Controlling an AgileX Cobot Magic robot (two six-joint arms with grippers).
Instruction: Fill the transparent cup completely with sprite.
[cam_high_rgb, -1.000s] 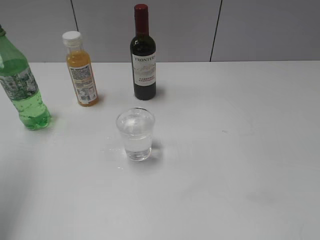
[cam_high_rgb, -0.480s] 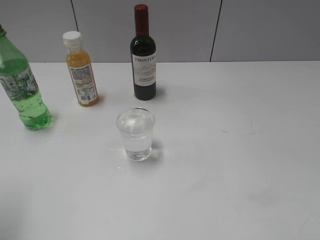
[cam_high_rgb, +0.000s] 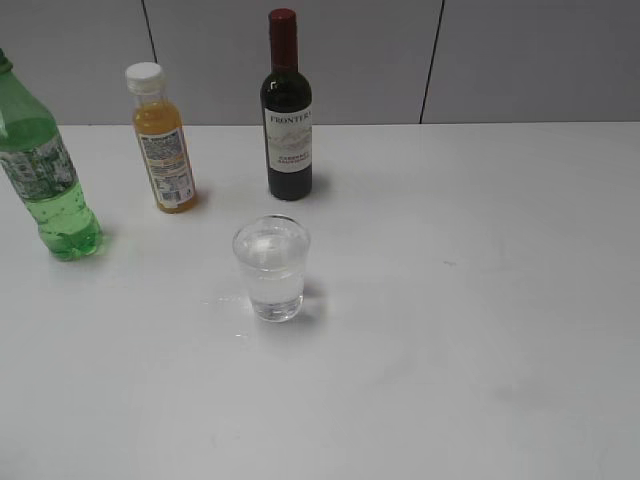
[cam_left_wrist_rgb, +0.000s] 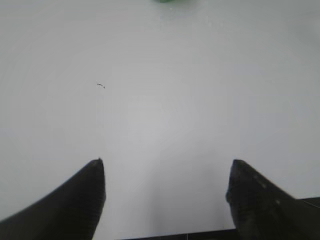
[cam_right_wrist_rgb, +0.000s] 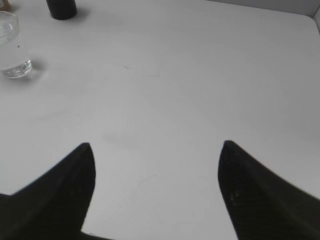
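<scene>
The transparent cup (cam_high_rgb: 271, 268) stands upright mid-table, holding clear liquid up near its rim. It also shows at the far left of the right wrist view (cam_right_wrist_rgb: 11, 45). The green sprite bottle (cam_high_rgb: 42, 170) stands capless at the left edge, partly full. A sliver of its green base shows at the top of the left wrist view (cam_left_wrist_rgb: 168, 1). My left gripper (cam_left_wrist_rgb: 165, 167) is open and empty over bare table. My right gripper (cam_right_wrist_rgb: 156, 150) is open and empty over bare table, right of the cup. Neither gripper shows in the exterior view.
An orange-juice bottle (cam_high_rgb: 163, 140) with a white cap and a dark wine bottle (cam_high_rgb: 287, 110) stand behind the cup, the wine bottle's base also in the right wrist view (cam_right_wrist_rgb: 61, 8). Small drops lie on the white table (cam_high_rgb: 450, 330) left of the cup.
</scene>
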